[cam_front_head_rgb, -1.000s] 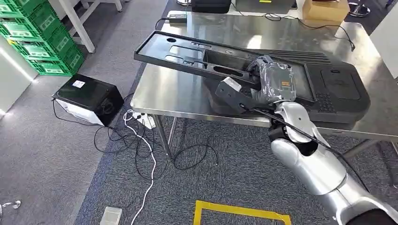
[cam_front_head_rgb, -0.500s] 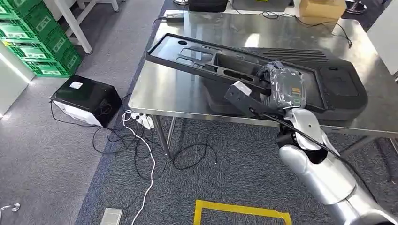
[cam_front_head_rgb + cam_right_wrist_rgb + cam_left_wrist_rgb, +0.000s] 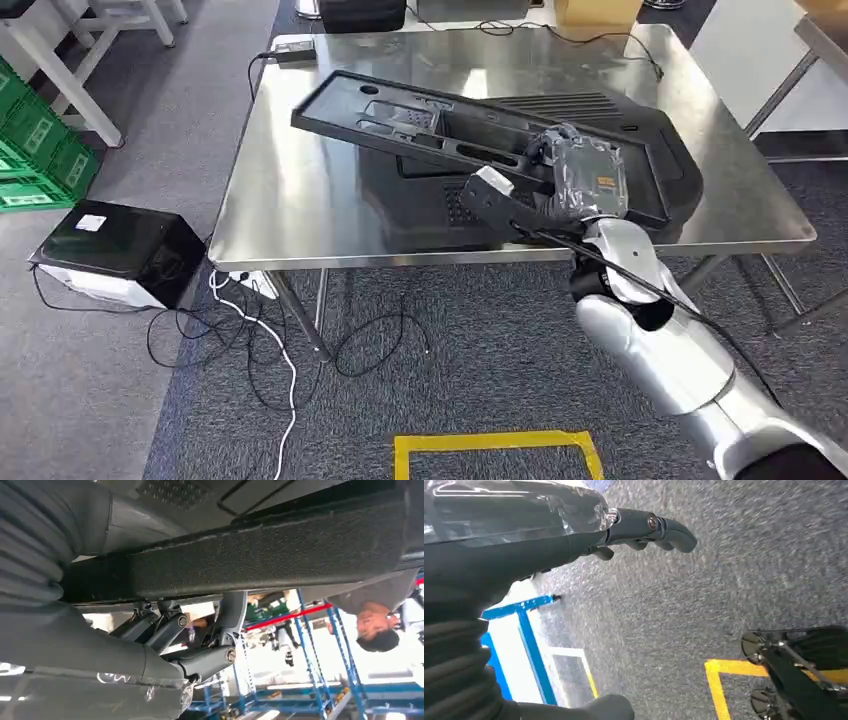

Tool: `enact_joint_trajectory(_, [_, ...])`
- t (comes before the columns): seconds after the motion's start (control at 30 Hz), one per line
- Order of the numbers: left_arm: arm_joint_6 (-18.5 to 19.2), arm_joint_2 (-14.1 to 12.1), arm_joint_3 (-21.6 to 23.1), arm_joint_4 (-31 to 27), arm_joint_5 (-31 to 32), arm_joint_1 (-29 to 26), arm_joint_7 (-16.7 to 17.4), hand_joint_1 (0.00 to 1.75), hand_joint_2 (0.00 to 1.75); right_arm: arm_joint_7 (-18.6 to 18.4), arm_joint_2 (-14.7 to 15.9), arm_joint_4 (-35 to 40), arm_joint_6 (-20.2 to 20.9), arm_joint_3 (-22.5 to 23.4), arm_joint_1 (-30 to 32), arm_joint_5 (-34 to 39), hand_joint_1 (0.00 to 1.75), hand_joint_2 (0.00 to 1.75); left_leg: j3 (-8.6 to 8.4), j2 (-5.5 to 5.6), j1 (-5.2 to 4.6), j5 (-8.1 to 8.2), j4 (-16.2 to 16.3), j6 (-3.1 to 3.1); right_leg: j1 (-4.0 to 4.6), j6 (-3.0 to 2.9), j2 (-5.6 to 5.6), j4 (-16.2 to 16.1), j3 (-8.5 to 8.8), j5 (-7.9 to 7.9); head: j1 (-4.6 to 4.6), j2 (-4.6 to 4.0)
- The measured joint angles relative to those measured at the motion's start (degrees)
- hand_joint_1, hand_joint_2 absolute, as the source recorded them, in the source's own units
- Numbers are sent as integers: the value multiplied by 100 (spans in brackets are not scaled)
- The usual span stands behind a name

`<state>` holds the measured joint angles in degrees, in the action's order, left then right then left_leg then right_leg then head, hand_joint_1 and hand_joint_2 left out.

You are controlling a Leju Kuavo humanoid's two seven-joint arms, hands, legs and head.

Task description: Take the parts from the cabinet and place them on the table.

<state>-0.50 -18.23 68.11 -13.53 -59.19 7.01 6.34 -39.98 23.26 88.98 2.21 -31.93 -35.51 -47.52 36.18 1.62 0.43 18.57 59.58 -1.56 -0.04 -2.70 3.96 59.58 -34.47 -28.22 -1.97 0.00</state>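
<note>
Far to the left of the right robot hand [image 3: 585,180], on the floor, are one stack of green crates [image 3: 35,150] and one black box [image 3: 115,245] with white and black cables [image 3: 270,335] trailing from it. Nearer, the steel tabletop [image 3: 290,200] carries two black plastic parts. One long panel [image 3: 400,125] is tilted, its far end stretching up and left of the right robot hand, which grips its near end; in the right wrist view the fingers [image 3: 205,657] curl around the panel's thick edge [image 3: 260,562]. The second part [image 3: 620,125], wider and flat, lies on the tabletop directly beneath and beyond the right robot hand, under the held panel. One cardboard box [image 3: 595,10] sits at the tabletop's far edge, beyond the right robot hand. One yellow tape outline [image 3: 495,450] marks the floor below it.

The left robot hand [image 3: 524,540] hangs over the carpet, its fingers [image 3: 659,530] apart and holding nothing.
</note>
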Motion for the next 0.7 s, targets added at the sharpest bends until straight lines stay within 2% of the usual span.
enact_joint_trajectory(0.07, [0, 2, -15, 0, 2, 14, 0, 0, 175, 0, 2, -9, 0, 0, -1, 2, 175, 175, -17, -55, -19, 17, -30, 56, -28, 70, 57, -33, 5, -6, -9, 0])
enact_joint_trajectory(0.1, [2, 2, -26, 0, 4, 34, 0, 0, 175, 2, 2, -9, -2, 0, 0, 2, 175, 175, -76, -101, 37, -11, -124, 96, -13, 96, 7, 11, 7, -55, -4, 0])
enact_joint_trajectory(0.13, [0, 2, -41, 0, 7, 33, -2, 0, 175, 2, 2, -15, -4, 0, -13, 2, 175, 175, -122, -117, 19, -13, -165, 116, 2, 119, -172, 157, -44, -125, 39, 0])
enact_joint_trajectory(0.17, [0, 2, -48, 0, 11, 29, -2, 0, 175, 4, 2, -20, -4, 0, -29, 2, 175, 175, -152, -140, 11, 5, -175, 153, -6, 134, -263, 479, -210, -282, 96, 0])
enact_joint_trajectory(0.23, [-2, 2, -50, 0, 33, 23, -2, 0, 175, 2, 2, -33, -7, 0, -16, 2, 175, 175, -199, -194, 1, 49, -171, 184, -22, 161, -313, 1352, -702, -585, 144, 0])
enact_joint_trajectory(0.27, [0, 2, -52, 0, 39, 20, -2, 0, 175, 2, 2, -50, -7, 0, -6, 4, 175, 175, -228, -226, 0, 83, -167, 181, -35, 175, -320, 1668, -923, -622, 175, 0])
enact_joint_trajectory(0.3, [-2, 2, -52, 0, 42, 20, -2, 0, 175, 4, 2, -59, -7, 0, 4, 4, 175, 175, -261, -250, 2, 118, -159, 171, -46, 187, -326, 1675, -999, -501, 195, 0])
enact_joint_trajectory(0.33, [0, 4, -52, 0, 44, 19, -9, 0, 175, 2, 2, -70, -7, 0, 5, 7, 175, 175, -304, -278, 9, 163, -147, 159, -57, 197, -339, 1429, -931, -257, 220, 0])
enact_joint_trajectory(0.37, [-2, 9, -55, 0, 48, 19, -9, 0, 175, 2, 2, -77, -7, 0, 0, 7, 175, 175, -349, -306, 15, 214, -127, 141, -66, 206, -364, 1012, -775, 43, 238, 0])
enact_joint_trajectory(0.4, [-2, 9, -57, 0, 50, 18, -9, 0, 175, 4, 2, -81, -7, 0, -9, 7, 175, 175, -397, -329, 20, 274, -106, 118, -72, 201, -435, 532, -578, 335, 262, 0])
enact_joint_trajectory(0.43, [-2, 9, -61, 0, 52, 12, -11, 0, 175, 4, 2, -100, -4, 0, -17, 7, 175, 175, -425, -333, 17, 336, -89, 79, -70, 206, -524, 223, -453, 407, 295, 0])
enact_joint_trajectory(0.47, [0, 9, -68, 0, 55, 20, -11, 0, 175, 4, -2, -125, 0, -2, -45, 7, 175, 175, -417, -347, -15, 371, -35, 28, -10, 194, -519, 127, -394, 341, 293, 0])
enact_joint_trajectory(0.5, [-2, 9, -70, 0, 57, 25, -13, 0, 175, 0, 0, -136, 2, -2, -54, 2, 175, 175, -407, -366, -14, 382, -44, 3, -27, 115, -499, 109, -387, 261, 267, 0])
enact_joint_trajectory(0.57, [-2, 9, -72, 0, 57, 33, -13, 0, 175, -11, 4, -160, 9, 0, -51, -2, 175, 175, -444, -411, -1, 414, -76, -55, 13, 41, -450, 104, -382, 218, 232, 0])
enact_joint_trajectory(0.6, [-2, 11, -72, 0, 57, 43, -13, 0, 175, -13, 7, -166, 9, 0, -62, -9, 175, 175, -477, -412, 5, 464, -49, -101, -20, 10, -430, 51, -325, 215, 247, 0])
enact_joint_trajectory(0.63, [-2, 11, -74, -2, 57, 39, -13, 0, 175, -13, 7, -166, 9, 0, -68, -13, 175, 175, -489, -340, 27, 527, 72, -123, -27, -25, -422, 33, -257, 197, 223, 0])
enact_joint_trajectory(0.67, [-2, 13, -74, -2, 57, 42, -15, 0, 175, -13, 7, -166, 9, 0, -90, -13, 175, 175, -336, -281, 28, 666, 401, -132, -27, -71, -419, 29, -208, 161, 159, 0])
enact_joint_trajectory(0.7, [-2, 13, -74, 0, 57, 40, -15, 0, 175, -13, 7, -173, 11, 0, -98, -15, 175, 175, -79, -259, 31, 824, 855, -140, -18, -101, -414, 29, -174, 133, 122, 0])
